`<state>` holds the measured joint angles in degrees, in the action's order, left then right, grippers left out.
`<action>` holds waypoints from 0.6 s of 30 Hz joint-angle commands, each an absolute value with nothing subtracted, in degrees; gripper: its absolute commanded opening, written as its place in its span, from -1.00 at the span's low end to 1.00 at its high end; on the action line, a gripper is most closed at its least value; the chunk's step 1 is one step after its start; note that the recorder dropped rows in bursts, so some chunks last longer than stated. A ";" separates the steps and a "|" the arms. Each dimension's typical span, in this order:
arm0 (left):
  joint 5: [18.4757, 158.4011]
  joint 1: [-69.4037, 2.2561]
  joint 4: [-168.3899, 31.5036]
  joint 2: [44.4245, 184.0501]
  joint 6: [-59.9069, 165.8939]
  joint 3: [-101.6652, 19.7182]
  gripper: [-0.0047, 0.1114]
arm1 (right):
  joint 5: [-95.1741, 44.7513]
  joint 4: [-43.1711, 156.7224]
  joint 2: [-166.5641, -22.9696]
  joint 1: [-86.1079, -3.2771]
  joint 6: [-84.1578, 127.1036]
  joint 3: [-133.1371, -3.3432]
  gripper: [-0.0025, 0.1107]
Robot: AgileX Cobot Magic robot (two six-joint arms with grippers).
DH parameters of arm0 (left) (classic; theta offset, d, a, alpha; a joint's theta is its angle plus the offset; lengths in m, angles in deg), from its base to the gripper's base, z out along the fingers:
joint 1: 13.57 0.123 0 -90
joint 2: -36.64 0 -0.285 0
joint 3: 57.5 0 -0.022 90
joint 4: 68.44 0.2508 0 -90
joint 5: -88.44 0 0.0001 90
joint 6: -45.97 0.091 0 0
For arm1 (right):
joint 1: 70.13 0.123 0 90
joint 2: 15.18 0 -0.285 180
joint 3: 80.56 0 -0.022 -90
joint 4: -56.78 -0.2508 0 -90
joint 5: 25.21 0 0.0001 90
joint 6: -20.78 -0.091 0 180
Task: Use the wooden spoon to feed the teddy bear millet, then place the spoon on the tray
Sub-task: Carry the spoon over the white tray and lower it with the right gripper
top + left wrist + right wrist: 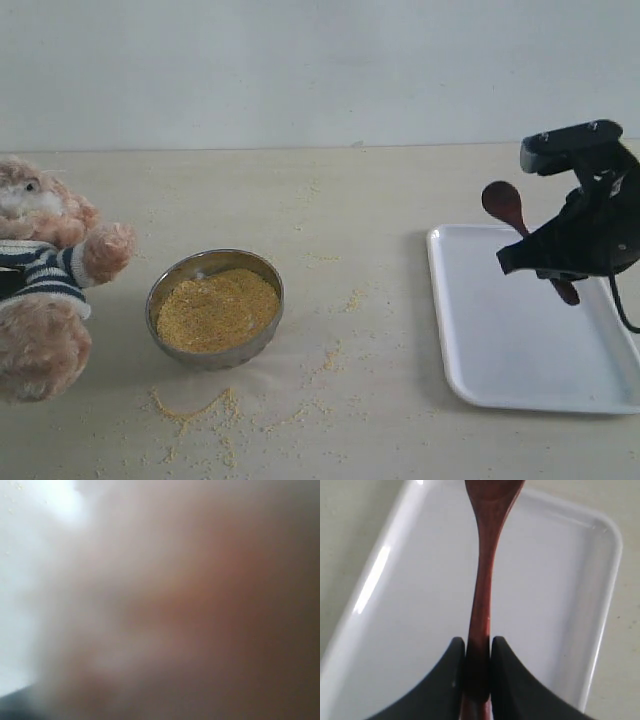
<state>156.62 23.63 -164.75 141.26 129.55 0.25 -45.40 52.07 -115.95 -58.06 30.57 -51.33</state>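
The right gripper has its two black jaws pressed onto the slim handle of the wooden spoon, pinching it low on the handle, well away from the oval bowl. In the exterior view this gripper sits at the right edge of the frame. It holds the spoon tilted above the tray, with the spoon's bowl pointing up and left and its handle end sticking out below the jaws.

The spoon looks light, stiff and smooth. A pinch on the handle seems secure, though polished wood could swivel in a narrow grip. It is unlikely to break if set down gently. The tray is flat, white and low-rimmed, and fills the lower right of the frame.

The left wrist view is only a brown and white blur, so the left gripper cannot be seen.

Counted:
- One wooden spoon.
- One tray.
- One teddy bear, at the left edge.
- One steel bowl, at lower centre-left.
- One heap of millet, in the bowl.
- Loose spilled grains, too many to count, on the table near the bowl.
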 commanded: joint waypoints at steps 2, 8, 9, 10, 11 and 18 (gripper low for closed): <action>158.40 23.78 -165.08 140.73 130.22 0.10 -0.83 | -45.71 51.28 -120.23 -58.26 30.29 -51.29 -0.96; 158.40 23.78 -165.28 140.73 130.20 0.10 -0.83 | -45.34 51.93 -121.19 -58.26 30.29 -51.29 -0.96; 158.40 23.78 -165.28 140.73 130.20 0.10 -0.83 | -45.19 51.93 -121.34 -58.26 30.29 -51.29 -0.96; 158.40 23.78 -165.28 140.73 130.20 0.10 -0.83 | -45.06 51.93 -121.50 -58.26 30.29 -51.29 -0.96; 158.40 23.78 -165.28 140.73 130.20 0.10 -0.83 | -45.06 51.93 -121.73 -58.26 30.29 -51.29 -0.96; 158.40 23.78 -165.01 140.73 130.20 0.10 -0.83 | -44.77 51.82 -123.44 -58.26 30.29 -51.29 -0.96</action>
